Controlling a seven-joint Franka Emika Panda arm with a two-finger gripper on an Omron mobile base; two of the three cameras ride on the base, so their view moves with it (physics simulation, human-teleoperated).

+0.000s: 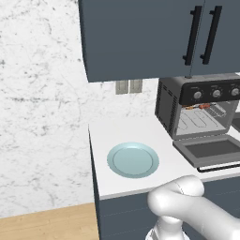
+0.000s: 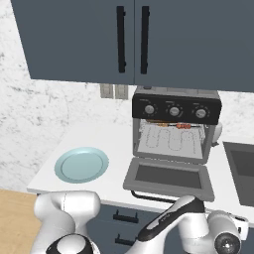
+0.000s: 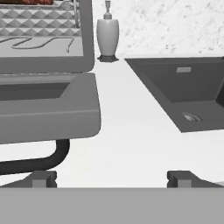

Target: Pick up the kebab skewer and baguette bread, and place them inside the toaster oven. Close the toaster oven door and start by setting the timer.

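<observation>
The blue cupboards (image 2: 134, 39) hang on the wall over a long white worktop (image 1: 136, 131). Under them the toaster oven (image 2: 174, 126) stands at the back of the worktop, with three knobs along its top. The toaster oven door (image 2: 169, 177) lies flat and open toward the robot, so food can go in; its black bar handle (image 3: 41, 161) sticks out at the front edge, just in front of the pincer. To the right, a dark sink (image 3: 183, 94) is sunk into the worktop, and a soap bottle (image 3: 107, 35) stands behind it near the oven. A round light blue plate (image 1: 133, 159) lies bare on the worktop to the left of the oven. The kebab skewer (image 2: 179, 126) already rests on the wire rack high inside the oven. I cannot see the baguette bread in there, so I cannot tell where it is. The pincer (image 3: 112, 178) is wide open and holds nothing. It sits low by the door, maybe ready to lift it shut.
</observation>
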